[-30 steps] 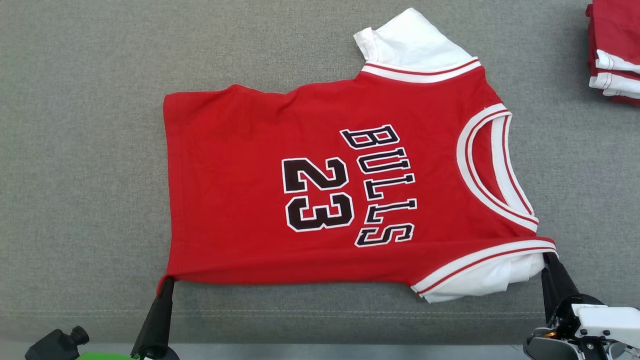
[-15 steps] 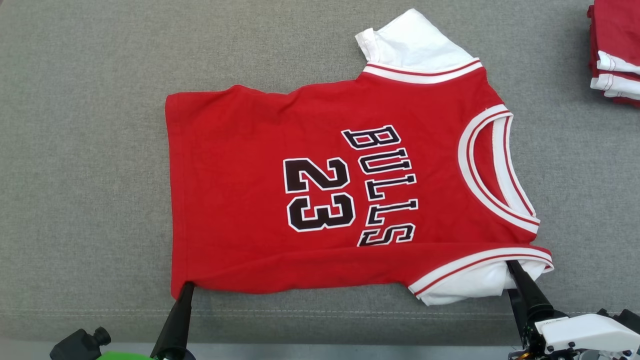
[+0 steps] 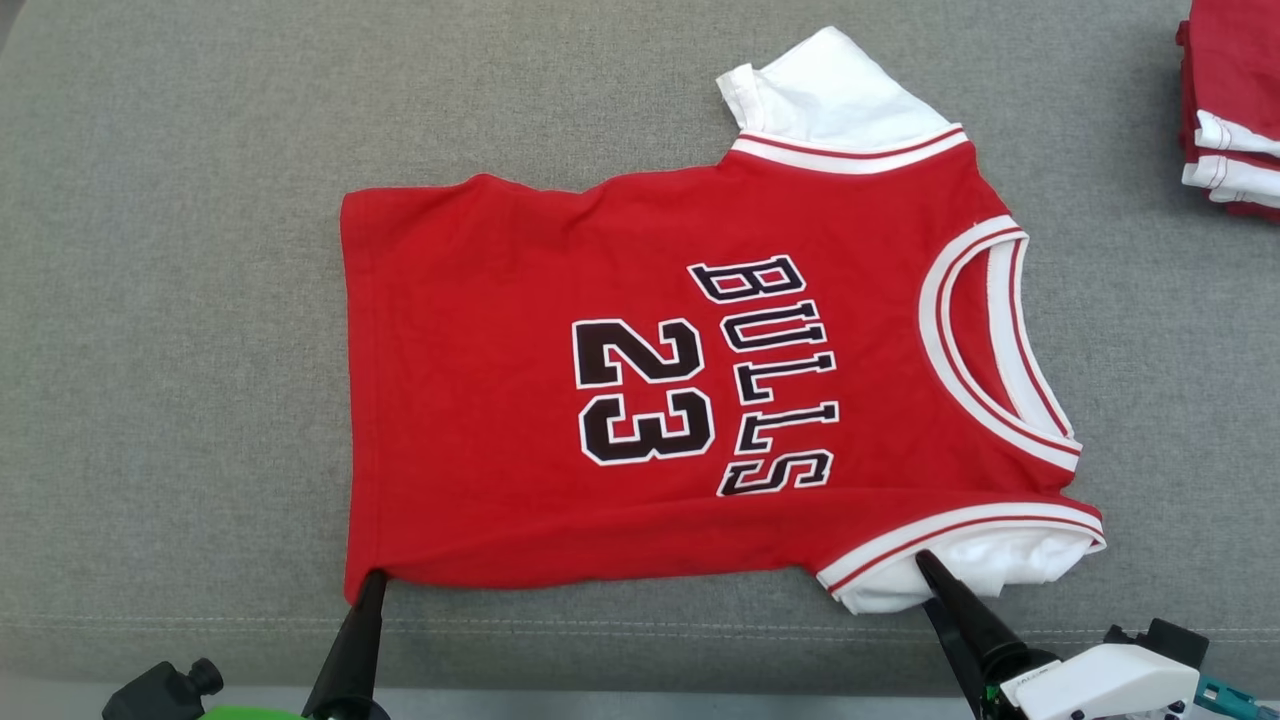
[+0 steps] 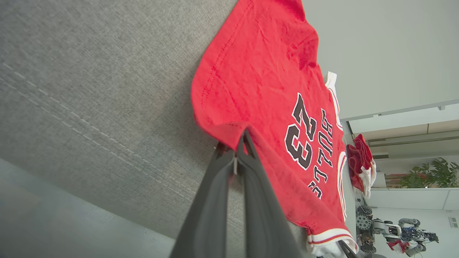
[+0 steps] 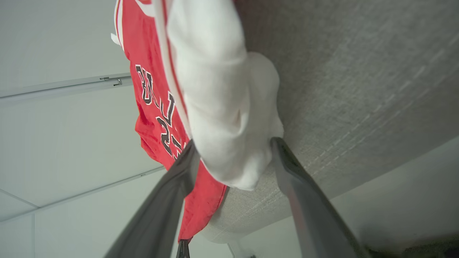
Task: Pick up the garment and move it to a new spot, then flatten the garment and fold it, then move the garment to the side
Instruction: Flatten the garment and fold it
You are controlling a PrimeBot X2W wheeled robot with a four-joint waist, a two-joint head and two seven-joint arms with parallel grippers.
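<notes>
The garment [image 3: 620, 380], a red jersey with white sleeves and black "BULLS 23" print, lies spread on the grey padded table [image 3: 170, 300], its neck toward the right. My left gripper [image 3: 372, 578] is shut on the garment's near-left hem corner. In the left wrist view the left gripper [image 4: 244, 135] pinches that red hem, which is lifted slightly. At the near white sleeve [image 3: 1000, 565], my right gripper [image 3: 925, 578] is open. In the right wrist view the right gripper [image 5: 233, 143] has its fingers spread wide, with the white sleeve [image 5: 215, 89] bulging between them.
A stack of folded red-and-white garments [image 3: 1230, 110] sits at the table's far right edge. The table's stitched front edge [image 3: 640, 628] runs under both grippers. Another robot [image 4: 394, 229] stands in the room beyond the table.
My right gripper has opened, let go of the sleeve-side corner and slid left along the near edge to the white sleeve. The left gripper has shifted slightly right with the hem corner.
</notes>
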